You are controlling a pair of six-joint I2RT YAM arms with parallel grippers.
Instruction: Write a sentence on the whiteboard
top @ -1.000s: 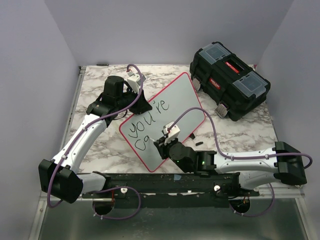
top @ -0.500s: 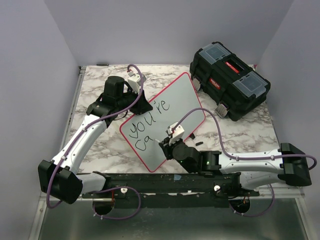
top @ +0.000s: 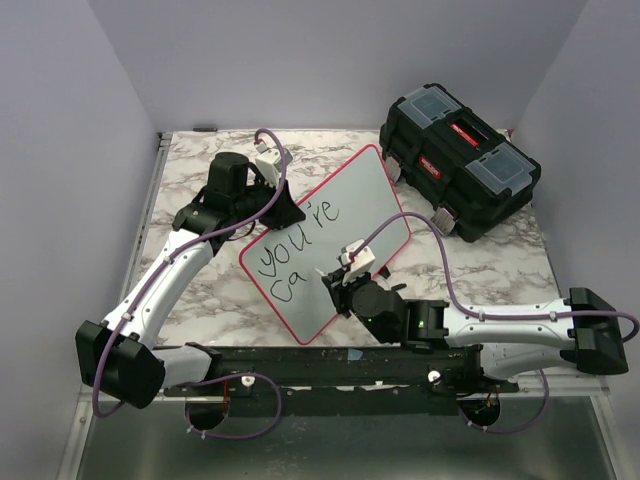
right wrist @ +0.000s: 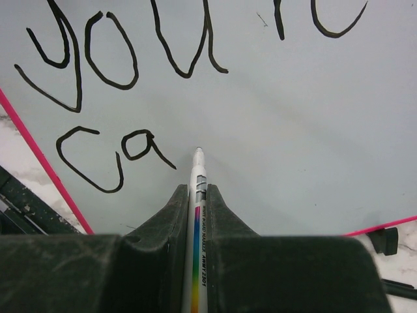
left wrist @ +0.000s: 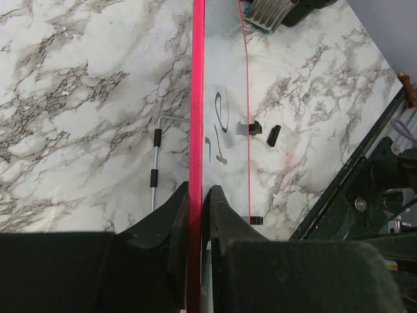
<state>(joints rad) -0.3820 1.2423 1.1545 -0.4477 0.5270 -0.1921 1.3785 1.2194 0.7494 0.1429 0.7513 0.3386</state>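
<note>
The right gripper [right wrist: 195, 190], moved rightward, is clamping the marker [right wrist: 197, 171] tightly at lower centre, the sentence [right wrist: 135, 60] on the whiteboard [right wrist: 300, 137] reaching only "you're ca".

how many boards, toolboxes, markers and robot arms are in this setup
whiteboard: 1
black toolbox: 1
marker: 1
robot arms: 2 (left arm, right arm)
total: 5

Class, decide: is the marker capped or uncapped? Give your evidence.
Uncapped: the marker gripped by the right end effector shows a bare tip, pointing at the whiteboard.
</note>
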